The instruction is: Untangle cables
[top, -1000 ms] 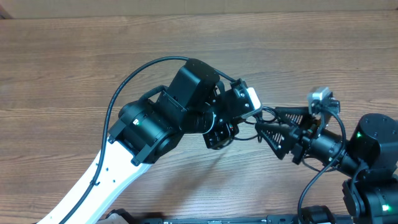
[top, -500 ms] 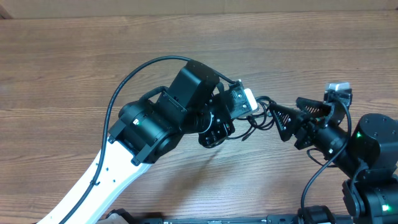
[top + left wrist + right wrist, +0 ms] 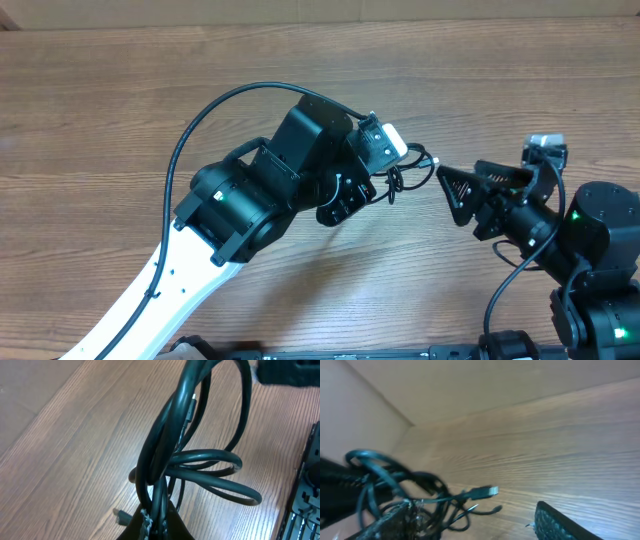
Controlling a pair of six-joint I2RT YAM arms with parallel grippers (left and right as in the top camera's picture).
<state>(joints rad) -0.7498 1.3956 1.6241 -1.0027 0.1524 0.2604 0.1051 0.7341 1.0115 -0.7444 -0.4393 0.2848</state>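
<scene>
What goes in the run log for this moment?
left gripper: shut on cable bundle | right gripper: open, holding nothing, near bundle's silver-tipped plug | tangle: not yet undone

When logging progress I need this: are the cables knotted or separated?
Knotted: the cables loop through one another in one bundle.

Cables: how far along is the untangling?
Done: nothing visible; the cables form one knotted bundle. In hand: left tool shut on that bundle; right tool open beside it, gripping nothing. Left: all the separating, perhaps starting from the free plug.
</scene>
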